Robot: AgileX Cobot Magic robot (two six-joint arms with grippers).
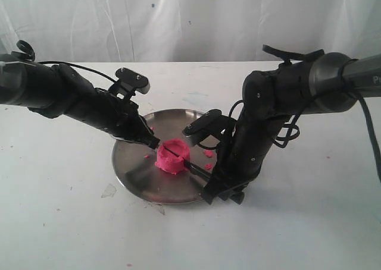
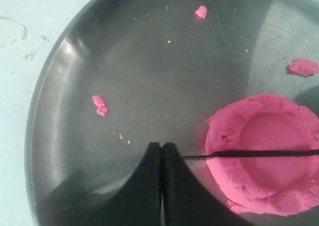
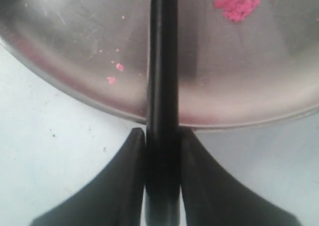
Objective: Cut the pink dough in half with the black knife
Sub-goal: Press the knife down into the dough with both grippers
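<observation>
The pink dough [image 1: 171,157] is a squat round lump with a dented top, sitting near the middle of the steel plate [image 1: 132,164]. The black knife [image 1: 189,165] lies across its top, blade edge down; in the left wrist view the thin blade [image 2: 259,153] crosses the dough [image 2: 264,178]. My right gripper [image 3: 162,136] is shut on the knife's handle [image 3: 162,86] at the plate's rim. My left gripper [image 2: 162,146] is shut with nothing in it, hovering low over the plate just beside the dough and the blade's tip.
Small pink crumbs [image 1: 208,154] lie scattered on the plate [image 2: 60,111], some beside the dough [image 2: 99,105]. The plate rests on a white table [image 1: 59,210] with a white curtain behind. Both black arms reach in over the plate from either side.
</observation>
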